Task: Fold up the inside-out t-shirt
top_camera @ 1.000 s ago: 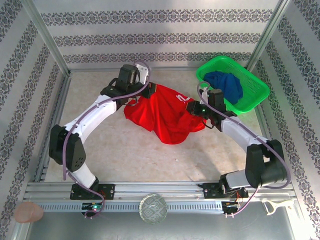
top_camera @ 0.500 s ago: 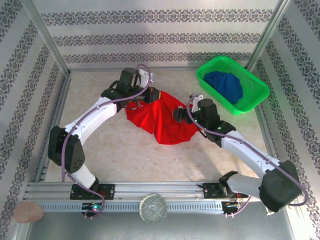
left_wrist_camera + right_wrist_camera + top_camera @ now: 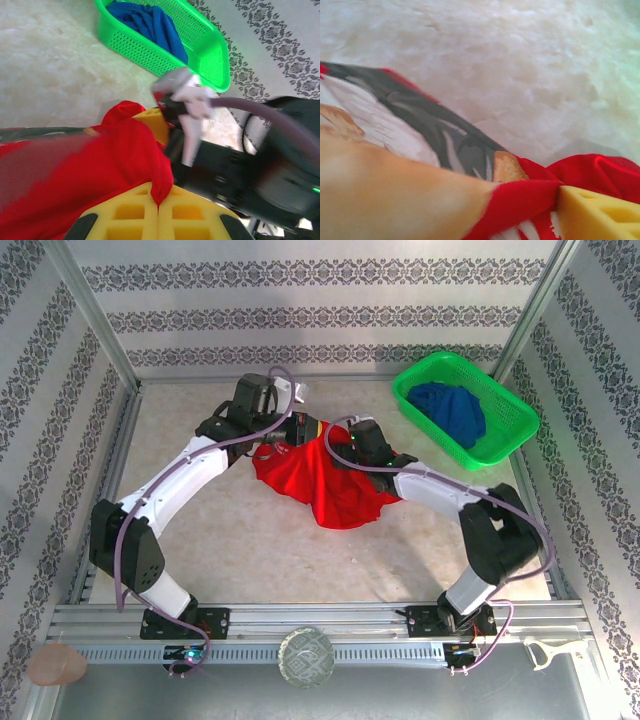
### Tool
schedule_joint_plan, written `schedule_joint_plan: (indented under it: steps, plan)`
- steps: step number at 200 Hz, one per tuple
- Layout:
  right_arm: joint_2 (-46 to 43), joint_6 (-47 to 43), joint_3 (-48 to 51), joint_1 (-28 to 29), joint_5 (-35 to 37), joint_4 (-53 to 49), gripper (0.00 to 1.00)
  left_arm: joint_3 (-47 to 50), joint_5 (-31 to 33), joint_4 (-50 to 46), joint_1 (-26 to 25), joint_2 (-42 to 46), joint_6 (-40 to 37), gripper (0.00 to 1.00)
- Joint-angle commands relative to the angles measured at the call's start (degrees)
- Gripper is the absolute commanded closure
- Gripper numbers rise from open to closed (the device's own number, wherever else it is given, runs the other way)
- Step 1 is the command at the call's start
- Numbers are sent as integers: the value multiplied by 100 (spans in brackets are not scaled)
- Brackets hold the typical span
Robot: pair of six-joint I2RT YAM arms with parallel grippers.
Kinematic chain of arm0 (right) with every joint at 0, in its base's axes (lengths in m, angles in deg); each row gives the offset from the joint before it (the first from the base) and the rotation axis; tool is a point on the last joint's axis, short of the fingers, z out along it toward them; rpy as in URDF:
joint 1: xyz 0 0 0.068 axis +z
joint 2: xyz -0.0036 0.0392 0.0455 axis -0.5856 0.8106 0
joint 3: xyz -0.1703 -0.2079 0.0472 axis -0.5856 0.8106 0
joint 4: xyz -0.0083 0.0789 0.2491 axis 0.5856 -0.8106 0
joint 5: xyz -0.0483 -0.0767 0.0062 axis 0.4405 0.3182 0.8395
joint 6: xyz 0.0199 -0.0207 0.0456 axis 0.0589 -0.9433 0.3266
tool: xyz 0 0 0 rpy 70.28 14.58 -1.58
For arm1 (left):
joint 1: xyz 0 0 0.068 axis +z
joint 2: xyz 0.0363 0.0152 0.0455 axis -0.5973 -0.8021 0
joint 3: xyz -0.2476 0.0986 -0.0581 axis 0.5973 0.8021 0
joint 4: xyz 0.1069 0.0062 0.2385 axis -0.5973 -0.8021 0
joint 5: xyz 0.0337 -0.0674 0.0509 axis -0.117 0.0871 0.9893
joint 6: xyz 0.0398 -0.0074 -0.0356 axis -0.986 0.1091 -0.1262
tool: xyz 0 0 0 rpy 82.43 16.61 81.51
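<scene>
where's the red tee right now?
Top view: the red t-shirt lies bunched at mid-table toward the far side, left of the green basket, its far edge pinched in the left gripper.

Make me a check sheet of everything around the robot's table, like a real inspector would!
Surface: pale marbled table, flat.
Job's things: red t-shirt bunched in a heap mid-table, not folded.
Clutter: green basket at far right holding a blue garment; a round patterned disc and a pinkish disc on the near ledge.
Grippers: left gripper shut, pinching red cloth; right gripper at the shirt's far edge, open.
Cables: purple cable arcs off the right arm; another cable hangs by the left arm.
Surroundings: patterned walls, metal frame.
</scene>
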Motion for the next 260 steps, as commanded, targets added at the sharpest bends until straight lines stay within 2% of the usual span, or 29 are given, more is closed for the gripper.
schedule_joint_plan:
  steps: [1,18,24,29,35,44,59,86,109,130,140,150,162,185,197,214,238,260]
  plan:
    - [300,193,-140,-255,223,23,28,-130,-160,-79,3,349,100,100]
    - [481,102,-171,-380,-139,38,33,-175,-125,-86,65,398,111,100]
    - [490,44,-146,-414,-289,71,39,-183,-125,-76,110,403,144,100]
    - [482,3,-104,-454,-473,120,52,-186,-131,-57,161,399,184,100]
    - [452,-14,-60,-505,-718,160,78,-184,-138,-7,224,400,245,100]
    - [343,-28,13,-581,-1074,161,100,-207,-108,44,343,365,322,100]
    - [-12,-50,207,-704,-1877,294,100,-302,99,65,613,241,440,100]
    - [-784,102,365,-940,-4262,451,100,-779,341,222,1243,-497,784,100]
    - [-1106,581,276,-1054,-5850,869,100,-1510,378,57,1531,-1364,809,100]
    - [-1034,1257,86,-1104,-6729,1511,100,-1933,355,-322,1591,-1758,581,65]
    - [-954,1540,0,-1112,-6873,1771,100,-1837,363,-371,1593,-1664,477,53]
    - [-871,1763,-66,-1130,-6906,1956,100,-1545,351,-258,1590,-1406,495,45]
    - [-791,2069,-65,-1198,-6921,2288,100,-1017,310,-69,1587,-963,573,41]
    - [-660,3206,71,-1363,-6940,3388,100,148,368,329,1420,134,935,38]
    - [-631,3634,102,-1412,-6837,3678,100,633,728,403,1037,661,1009,36]
    - [-711,3844,185,-1435,-6595,3715,100,1131,1455,511,228,1100,1089,27]
    - [-873,3864,356,-1491,-6374,3614,100,1400,2134,661,-668,1051,1228,25]
    - [-1049,3863,546,-1529,-6203,3613,100,1446,2529,894,-1032,781,1277,25]
